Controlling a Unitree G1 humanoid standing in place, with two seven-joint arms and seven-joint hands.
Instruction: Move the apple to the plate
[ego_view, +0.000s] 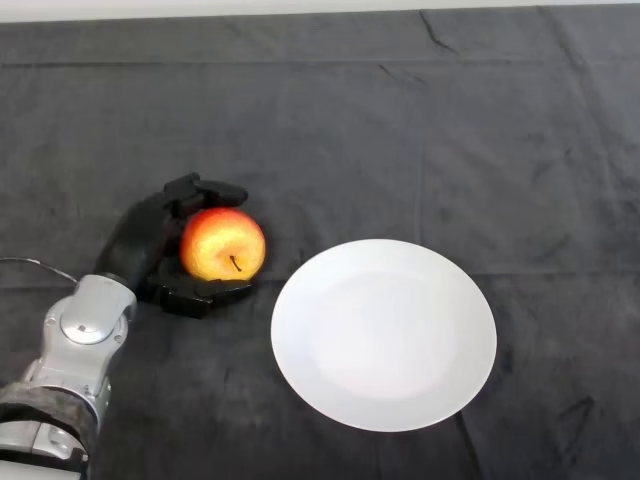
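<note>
Head view. The table is covered by a dark cloth (420, 130), creased in places. The left arm (75, 350), silver-grey, enters from the lower left corner and reaches up and to the right. Its black left hand (140, 245) is wrapped round the apple (222, 243): fingers curl over the top of the fruit on its far side, and the thumb lies along its near side, under the lower edge. The hold is closed on the fruit, with contact above and below. The apple is red and yellow, its stem facing the camera. It sits left of centre, over the cloth; whether it rests on the cloth or is lifted just clear cannot be told. A white plate (384, 400), round, lies flat on the cloth to the right of the apple, just beside it but not touching. Nothing lies on the plate.
</note>
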